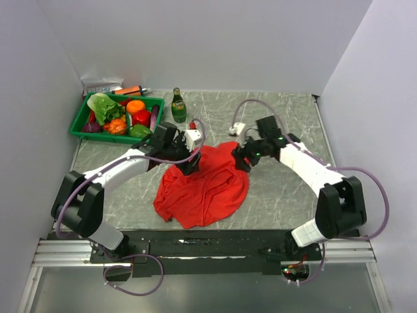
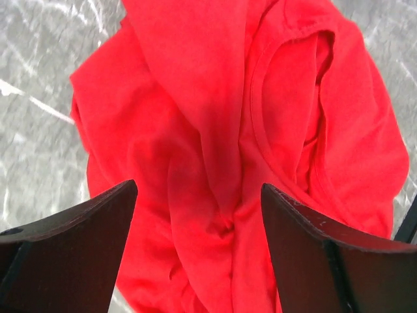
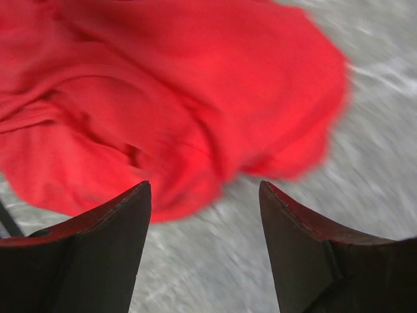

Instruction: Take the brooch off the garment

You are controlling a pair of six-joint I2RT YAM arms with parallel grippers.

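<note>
The left gripper (image 2: pixel 199 189) hangs with jaws wide and empty over the garment's (image 2: pixel 215 130) bunched folds. The right gripper (image 3: pixel 205 186), also spread and holding nothing, hovers at its right edge. The garment lies crumpled mid-table (image 1: pixel 287 195), nearer the front edge. It looks light and limp and will likely bunch and drag, so pin a fold near the brooch, which shows in no view, and pinch that tiny pin itself. The label on the bottle (image 1: pixel 178 106) at the far edge is unreadable.
</note>
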